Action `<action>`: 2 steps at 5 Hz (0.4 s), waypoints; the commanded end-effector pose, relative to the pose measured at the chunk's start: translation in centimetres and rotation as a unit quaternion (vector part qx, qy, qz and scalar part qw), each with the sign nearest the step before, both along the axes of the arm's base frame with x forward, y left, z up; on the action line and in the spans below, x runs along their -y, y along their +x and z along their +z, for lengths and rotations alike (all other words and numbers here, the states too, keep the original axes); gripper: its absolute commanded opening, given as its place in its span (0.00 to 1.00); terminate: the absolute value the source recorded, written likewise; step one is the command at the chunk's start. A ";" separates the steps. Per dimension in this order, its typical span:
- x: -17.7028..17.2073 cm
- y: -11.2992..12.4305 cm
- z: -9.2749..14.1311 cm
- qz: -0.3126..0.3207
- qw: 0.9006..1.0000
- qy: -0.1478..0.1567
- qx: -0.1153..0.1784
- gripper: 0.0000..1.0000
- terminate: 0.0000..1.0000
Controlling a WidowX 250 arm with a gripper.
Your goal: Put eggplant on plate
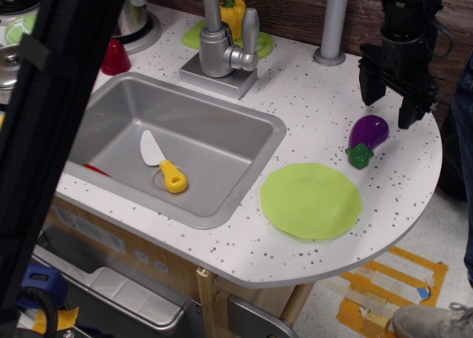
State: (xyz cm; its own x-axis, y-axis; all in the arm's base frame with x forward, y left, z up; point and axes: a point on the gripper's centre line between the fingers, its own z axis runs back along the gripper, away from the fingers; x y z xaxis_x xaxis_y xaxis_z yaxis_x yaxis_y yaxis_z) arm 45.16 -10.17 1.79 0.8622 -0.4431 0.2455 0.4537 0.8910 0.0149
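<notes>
eggplant [367, 136] behind plate [311, 200] | knife [163, 162] in sink [244, 179]

Bright, even light, soft shadows; dark foreground bar [52, 131] blurred.

**A toy kitchen set up for play**

A speckled white counter [318, 94] holds a gray plastic sink [177, 149] with a silver faucet [220, 46]. A toy knife [162, 163] lies in the basin; a metal pot [131, 12] sits on a burner behind.

Arm colour: matt black all over
Gripper [392, 102]: blocky black body, two stubby black fingers [369, 86]
Cables: thin black loops beside the wrist
</notes>
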 end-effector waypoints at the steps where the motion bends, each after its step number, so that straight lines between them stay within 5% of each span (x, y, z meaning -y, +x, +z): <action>1: -0.3 -0.3 2.2 0.010 1.000 -0.004 0.022 1.00 0.00; 2: -0.3 -1.3 2.4 0.017 1.000 -0.001 0.018 1.00 0.00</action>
State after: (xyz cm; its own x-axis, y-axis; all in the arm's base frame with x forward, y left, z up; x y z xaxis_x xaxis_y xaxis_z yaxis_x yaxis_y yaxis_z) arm 42.37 -9.42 0.25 0.8921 -0.4068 0.1967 0.4120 0.9110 0.0153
